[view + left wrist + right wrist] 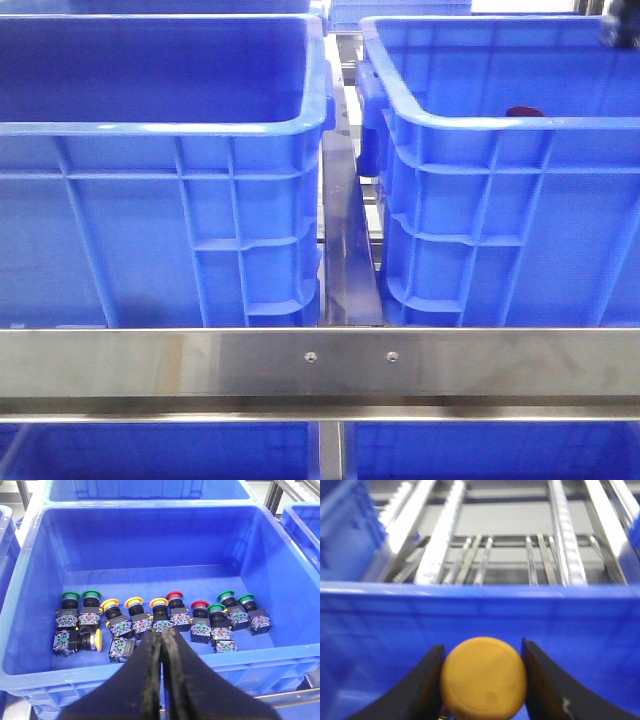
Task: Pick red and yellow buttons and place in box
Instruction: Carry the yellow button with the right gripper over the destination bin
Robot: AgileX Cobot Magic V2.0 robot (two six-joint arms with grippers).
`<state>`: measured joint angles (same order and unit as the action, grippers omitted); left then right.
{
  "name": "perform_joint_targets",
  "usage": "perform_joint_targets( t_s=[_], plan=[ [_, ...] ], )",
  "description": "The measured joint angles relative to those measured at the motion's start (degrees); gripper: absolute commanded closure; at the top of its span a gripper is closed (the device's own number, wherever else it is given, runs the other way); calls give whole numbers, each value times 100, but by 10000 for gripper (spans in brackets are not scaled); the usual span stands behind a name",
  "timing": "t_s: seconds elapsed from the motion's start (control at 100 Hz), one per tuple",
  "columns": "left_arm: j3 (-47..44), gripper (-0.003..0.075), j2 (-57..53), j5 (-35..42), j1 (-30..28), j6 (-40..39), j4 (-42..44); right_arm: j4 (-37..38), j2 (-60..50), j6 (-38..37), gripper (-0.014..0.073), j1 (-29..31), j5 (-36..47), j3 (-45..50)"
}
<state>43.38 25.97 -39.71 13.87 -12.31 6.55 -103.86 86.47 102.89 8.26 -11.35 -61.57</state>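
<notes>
In the right wrist view my right gripper is shut on a yellow button, whose round cap fills the gap between the fingers, with a blue crate wall close behind. In the left wrist view my left gripper is shut and empty, above the near rim of a blue crate. A row of push buttons lies on that crate's floor: red caps, yellow caps, and one yellow button on its side. In the front view a red cap peeks over the right crate's rim.
Green-capped buttons lie at both ends of the row. The front view shows a left crate, floor hidden, a narrow gap with a metal strip between the crates, and a steel rail across the front. Roller rails lie beyond.
</notes>
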Motion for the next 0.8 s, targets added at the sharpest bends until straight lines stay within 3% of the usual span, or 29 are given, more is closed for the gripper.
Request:
perform_joint_targets(
  t_s=[0.27,0.8],
  plan=[
    [0,739,0,9,0,0,0,0,936,36,620,520,-564,-193],
    [0,739,0,9,0,0,0,0,1885,321,620,530,-719,-865]
  ],
)
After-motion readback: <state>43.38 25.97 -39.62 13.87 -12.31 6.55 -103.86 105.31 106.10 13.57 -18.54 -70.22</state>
